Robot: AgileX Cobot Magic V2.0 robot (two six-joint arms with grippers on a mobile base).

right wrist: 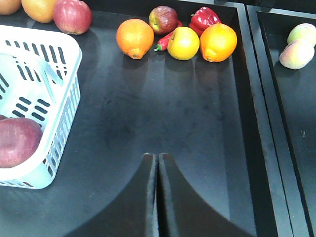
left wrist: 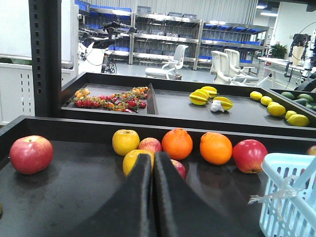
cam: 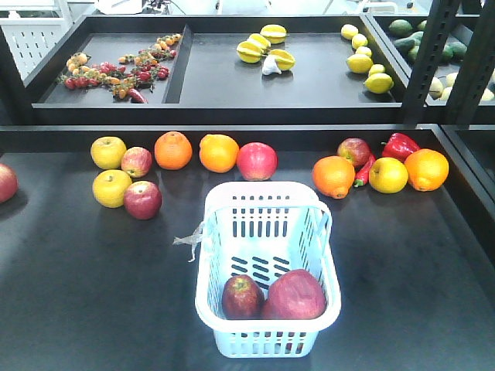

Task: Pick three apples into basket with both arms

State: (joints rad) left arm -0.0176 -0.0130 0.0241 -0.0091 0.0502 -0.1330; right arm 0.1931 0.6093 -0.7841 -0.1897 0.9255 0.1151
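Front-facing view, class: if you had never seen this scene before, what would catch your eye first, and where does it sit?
The white basket stands out at the near centre of the dark table, with two dark red apples lying side by side at its near end. Behind it runs a bright row of loose fruit: oranges, yellow apples and a red bell pepper at the right.

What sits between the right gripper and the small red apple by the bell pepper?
Only bare black tabletop and a red chili pepper between right gripper and apple, per the right wrist view.
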